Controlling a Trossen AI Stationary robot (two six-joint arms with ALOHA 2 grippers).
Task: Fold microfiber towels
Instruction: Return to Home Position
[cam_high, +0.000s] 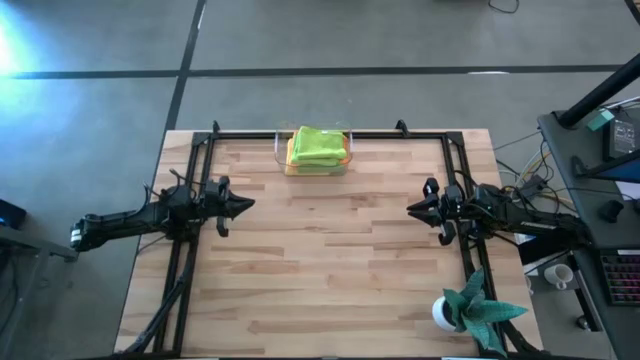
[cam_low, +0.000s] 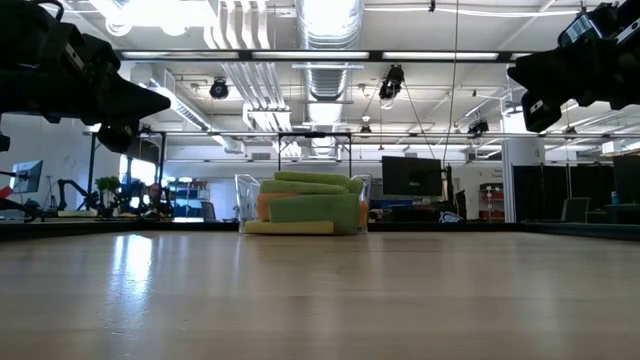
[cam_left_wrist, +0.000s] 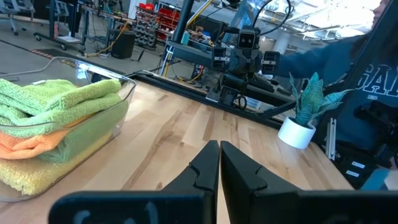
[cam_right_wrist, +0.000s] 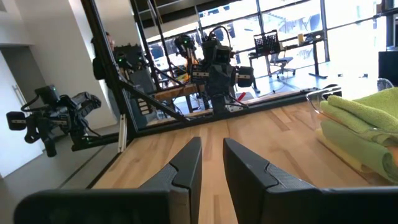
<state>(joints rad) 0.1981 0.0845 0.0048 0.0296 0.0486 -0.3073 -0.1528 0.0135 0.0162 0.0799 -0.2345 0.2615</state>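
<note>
The microfiber towels (cam_high: 318, 147) lie folded in a stack inside a clear plastic bin (cam_high: 283, 150) at the middle of the table's far edge: lime green on top, orange below it, yellow at the bottom. The stack also shows in the low view (cam_low: 310, 205) and in both wrist views (cam_left_wrist: 56, 118) (cam_right_wrist: 367, 118). My left gripper (cam_high: 248, 204) hovers shut and empty at the table's left side, pointing right. My right gripper (cam_high: 411, 210) hovers empty at the right side, pointing left, with its fingers almost together (cam_right_wrist: 212, 142).
A teal spiky-leaved plant in a white pot (cam_high: 470, 305) stands at the table's near right corner. A black frame (cam_high: 330, 133) runs along the far edge and both sides of the table. The bare wooden tabletop (cam_high: 330, 250) lies between the two arms.
</note>
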